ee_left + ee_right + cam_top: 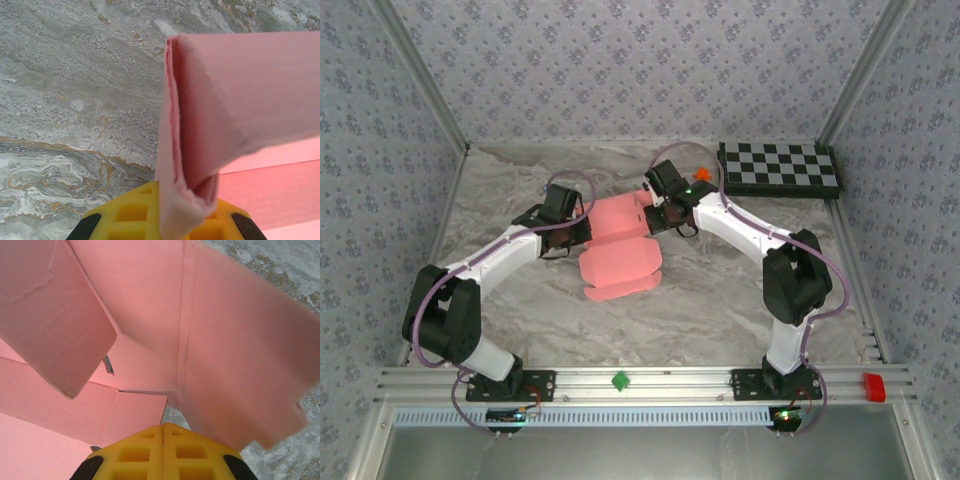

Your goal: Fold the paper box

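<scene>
The pink paper box [620, 255] lies partly folded in the middle of the marbled table, its rounded lid flap flat toward the front. My left gripper [582, 232] is at its left side. In the left wrist view the yellow fingers [125, 215] are shut on a doubled pink side flap [225, 100] that stands upright between them. My right gripper [655, 212] is at the box's right rear. Its yellow fingers [135, 452] are pressed together with nothing between them, the tip [162, 426] just short of a raised wall [240, 355] and its corner crease.
A black-and-white checkerboard [780, 168] lies at the back right, with a small orange toy [701, 175] beside it. A green toy [619, 380] and a red block [873, 386] sit on the front rail. Patterned walls close in three sides.
</scene>
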Controlling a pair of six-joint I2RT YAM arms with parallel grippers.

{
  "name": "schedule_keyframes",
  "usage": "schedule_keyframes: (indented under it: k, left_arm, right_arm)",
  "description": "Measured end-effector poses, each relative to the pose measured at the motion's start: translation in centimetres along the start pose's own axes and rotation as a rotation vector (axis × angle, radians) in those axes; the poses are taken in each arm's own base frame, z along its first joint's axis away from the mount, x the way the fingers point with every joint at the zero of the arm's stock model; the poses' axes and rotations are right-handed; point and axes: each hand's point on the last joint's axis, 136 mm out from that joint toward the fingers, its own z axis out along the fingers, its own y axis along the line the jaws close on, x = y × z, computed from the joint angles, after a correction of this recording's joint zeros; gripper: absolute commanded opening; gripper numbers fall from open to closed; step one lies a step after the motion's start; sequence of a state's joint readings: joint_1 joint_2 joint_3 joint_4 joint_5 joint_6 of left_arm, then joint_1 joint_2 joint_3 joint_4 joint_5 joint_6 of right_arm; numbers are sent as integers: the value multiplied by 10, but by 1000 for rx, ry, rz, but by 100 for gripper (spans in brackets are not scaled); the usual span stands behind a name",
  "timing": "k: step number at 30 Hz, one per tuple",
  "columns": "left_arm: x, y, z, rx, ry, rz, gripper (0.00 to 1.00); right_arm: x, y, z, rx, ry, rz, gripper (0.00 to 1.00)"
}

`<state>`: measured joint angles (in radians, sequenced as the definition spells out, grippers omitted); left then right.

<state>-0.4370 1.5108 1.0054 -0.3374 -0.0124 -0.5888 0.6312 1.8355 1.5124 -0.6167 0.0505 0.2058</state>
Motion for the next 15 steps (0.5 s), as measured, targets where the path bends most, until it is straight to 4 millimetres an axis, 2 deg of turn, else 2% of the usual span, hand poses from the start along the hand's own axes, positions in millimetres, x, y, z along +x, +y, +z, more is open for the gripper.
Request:
schedule_keyframes:
  k: [4,15]
  left_arm:
    - [0,0,0,-1,0,0,0]
    - [0,0,0,0,1,0,0]
  right_arm:
    - [0,2,4,-37,-6,18,0]
    - [-15,15,6,-151,-67,35,0]
